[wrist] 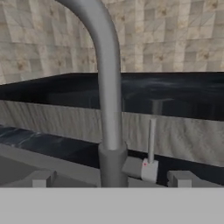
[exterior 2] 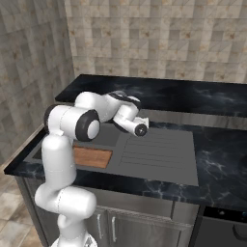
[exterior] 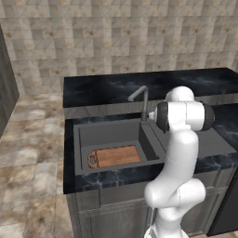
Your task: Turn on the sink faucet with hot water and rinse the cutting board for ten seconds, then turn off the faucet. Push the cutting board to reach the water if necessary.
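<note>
Well left of the tool and lower, the cutting board point(exterior: 115, 155) lies flat in the sink point(exterior: 83, 139) basin, handle end farthest away. The sink faucet point(exterior: 141, 100) stands just ahead of the tool point(wrist: 111, 181), stem upright, spout bent leftward over the basin. Its small lever point(wrist: 151, 144) rises just right of the stem. I cannot tell whether the tool is released or clenched. The black worktop point(exterior 2: 222, 159) stretches right.

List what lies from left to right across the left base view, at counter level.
Cutting board in the sink → sink faucet → the robot's white arm, which covers the drainboard side.
</note>
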Controlling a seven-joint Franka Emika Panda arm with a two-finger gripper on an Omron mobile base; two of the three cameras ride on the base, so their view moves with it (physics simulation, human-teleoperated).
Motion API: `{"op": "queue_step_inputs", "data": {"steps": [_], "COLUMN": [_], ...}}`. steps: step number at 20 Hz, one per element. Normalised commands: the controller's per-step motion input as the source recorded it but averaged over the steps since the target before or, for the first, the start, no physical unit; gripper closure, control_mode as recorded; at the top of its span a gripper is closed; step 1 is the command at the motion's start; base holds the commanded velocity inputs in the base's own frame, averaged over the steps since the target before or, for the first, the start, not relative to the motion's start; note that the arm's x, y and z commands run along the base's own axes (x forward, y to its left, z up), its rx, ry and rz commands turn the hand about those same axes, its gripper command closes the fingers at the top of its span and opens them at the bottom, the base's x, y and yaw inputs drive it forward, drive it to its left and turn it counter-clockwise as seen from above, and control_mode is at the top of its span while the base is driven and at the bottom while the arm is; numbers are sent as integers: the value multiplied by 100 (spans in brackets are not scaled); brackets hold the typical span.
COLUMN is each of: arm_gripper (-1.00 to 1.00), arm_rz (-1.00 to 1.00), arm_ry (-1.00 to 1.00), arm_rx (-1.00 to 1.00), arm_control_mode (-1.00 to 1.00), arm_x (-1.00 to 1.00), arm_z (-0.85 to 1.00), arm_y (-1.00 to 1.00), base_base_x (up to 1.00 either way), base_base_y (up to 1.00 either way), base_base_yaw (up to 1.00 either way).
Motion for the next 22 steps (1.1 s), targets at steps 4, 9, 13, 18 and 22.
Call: {"op": "queue_step_inputs", "data": {"steps": [4, 9, 13, 18, 22], "arm_gripper": [-100, -100, -100, -100, -100], "arm_rz": [-2, 0, -3, -3, -4], "arm_ry": [-1, -1, 0, 0, 0], "arm_rx": [2, 0, 0, 0, 0], "arm_control_mode": [-100, -100, -100, -100, -100], "arm_x": [9, 11, 26, 23, 8], "arm_z": [0, 0, 0, 0, 0], "arm_y": [-36, -37, -14, -2, 0], "base_base_x": [0, 0, 0, 0, 0], "base_base_y": [0, 0, 0, 0, 0], "base_base_yaw": [0, 0, 0, 0, 0]}}
